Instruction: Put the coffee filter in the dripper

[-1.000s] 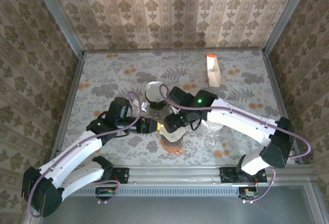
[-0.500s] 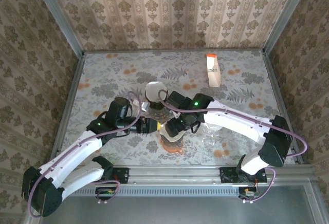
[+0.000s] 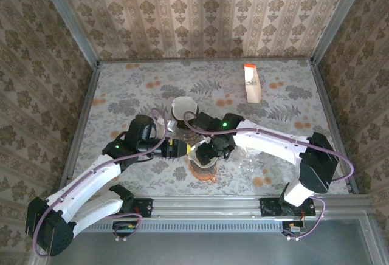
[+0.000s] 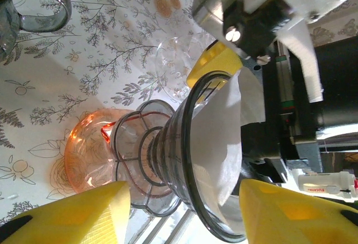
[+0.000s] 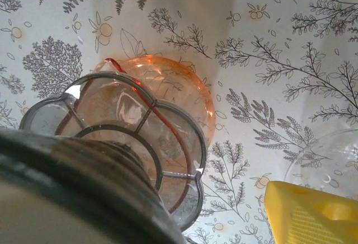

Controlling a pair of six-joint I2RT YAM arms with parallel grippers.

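My left gripper has opened wider around the dripper — filter inside; right gripper, still open.

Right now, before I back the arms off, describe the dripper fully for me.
The dripper is smoky grey glass: a ribbed cone, dark rim, scalloped foot. It stands on an orange glass server between both arms. The white paper filter already lines the cone. The right pincer sits at its rim; the left pincer straddles it, open.
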